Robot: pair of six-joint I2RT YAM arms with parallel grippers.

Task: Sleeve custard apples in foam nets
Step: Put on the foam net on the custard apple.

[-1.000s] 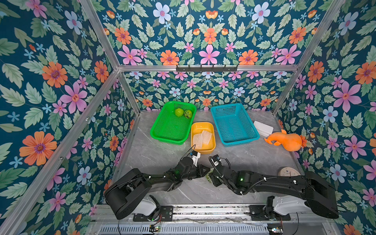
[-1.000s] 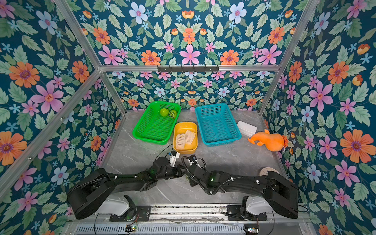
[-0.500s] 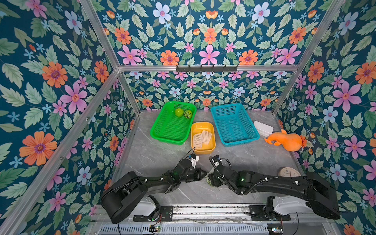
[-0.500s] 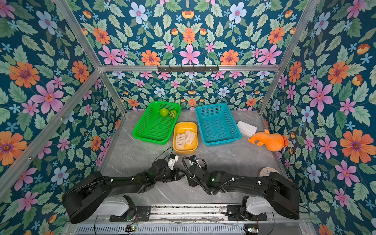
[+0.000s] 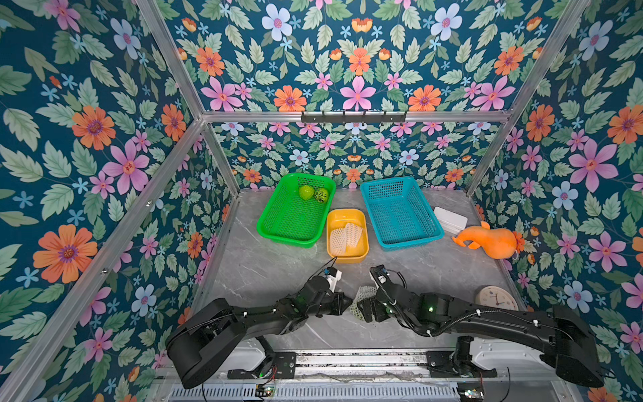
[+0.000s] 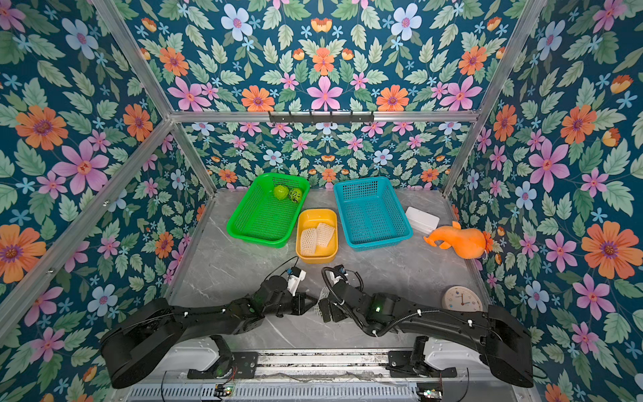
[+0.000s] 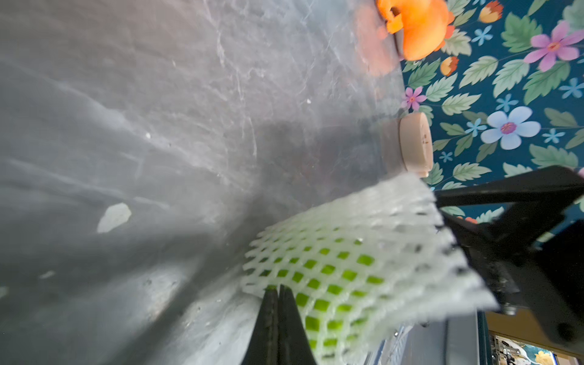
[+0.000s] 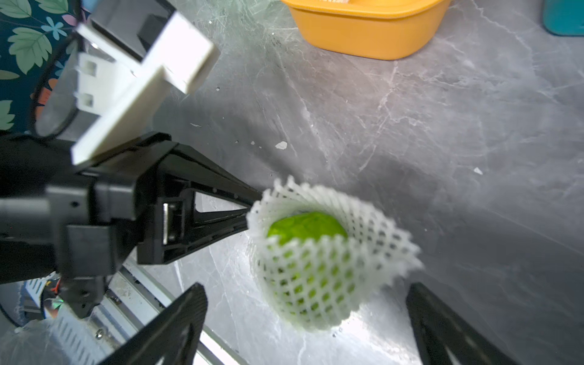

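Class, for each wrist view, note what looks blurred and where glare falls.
Left wrist view: the foam net smears at its outer edge, and the clock is soft. Right wrist view: the white bracket nearby is blurred; glare whitens the table by the net.

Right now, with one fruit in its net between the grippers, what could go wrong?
The left gripper pinches only the rim of the foam net, so a tug could slip it free or stretch the mesh. The right gripper stands open on either side, so nothing steadies the netted fruit; it might roll. The custard apple shows bare at the net's open mouth and could slide out if tipped.
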